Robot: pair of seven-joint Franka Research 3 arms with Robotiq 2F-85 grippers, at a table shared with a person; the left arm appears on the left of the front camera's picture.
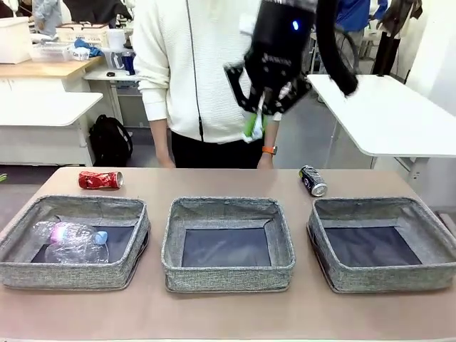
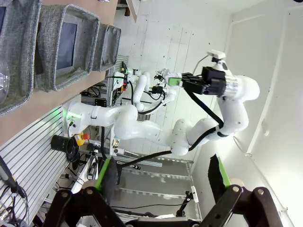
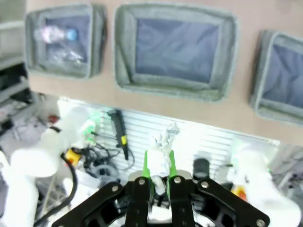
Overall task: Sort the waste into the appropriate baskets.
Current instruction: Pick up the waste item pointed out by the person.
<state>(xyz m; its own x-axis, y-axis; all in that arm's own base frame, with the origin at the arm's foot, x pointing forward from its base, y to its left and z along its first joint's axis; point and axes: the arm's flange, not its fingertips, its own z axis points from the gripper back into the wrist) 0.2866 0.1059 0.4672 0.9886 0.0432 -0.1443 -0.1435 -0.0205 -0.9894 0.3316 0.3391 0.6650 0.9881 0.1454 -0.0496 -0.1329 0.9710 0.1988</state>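
High above the table's near edge, my right gripper is shut on a small white paper wad. The right wrist view shows the wad pinched between the green pads of that gripper, over the robot-side edge below the middle basket. Three grey baskets stand in a row: left, middle, right. A clear bottle with a blue cap lies in the left one. A red can and a black can lie on the table behind the baskets. My left gripper is open, off the table.
A person in a white sweater stands at the far edge, one hand resting near the table. The left wrist view shows the baskets from the side and the right arm raised. White tables stand behind left and right.
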